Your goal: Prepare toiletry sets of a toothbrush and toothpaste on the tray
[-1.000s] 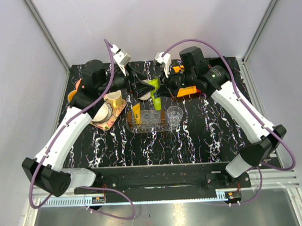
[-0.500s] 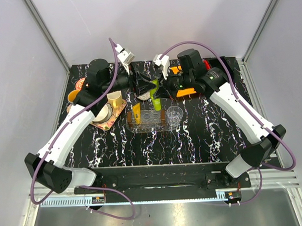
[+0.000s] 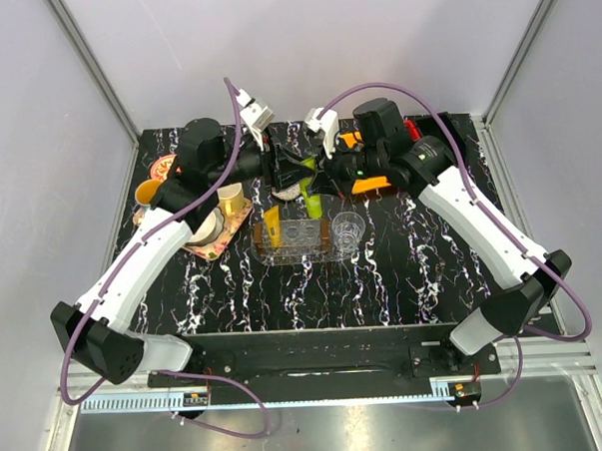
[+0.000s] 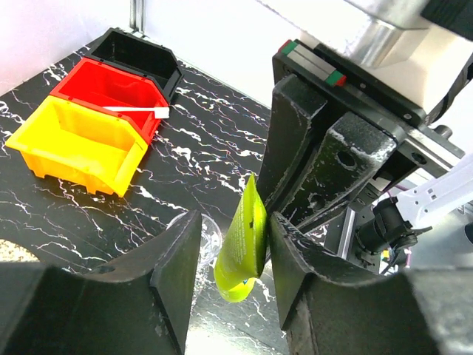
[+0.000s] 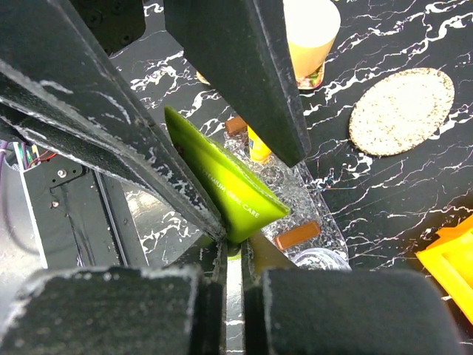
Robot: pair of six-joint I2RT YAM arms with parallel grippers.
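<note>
Black marbled table (image 3: pixel 383 272), walled booth. Green toothpaste tube (image 4: pixel 244 240) hangs in the air above the far end of the clear tray (image 3: pixel 267 255), pinched around its middle in the closed right gripper (image 5: pixel 233 255). Left gripper (image 4: pixel 230 255) straddles it, jaws partway apart, 1 finger touching, gap at the other. Risk: if the right lets go before the left clamps, the flat tube drops or twists, missing the tray.

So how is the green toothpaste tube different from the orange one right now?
The lime green toothpaste is up in the air, pinched by the right gripper; the orange-yellow toothpaste rests on the tray, untouched. The green one hangs between the open fingers of the left gripper; the orange one sits below both grippers. Both are small flat squeeze tubes.
</note>
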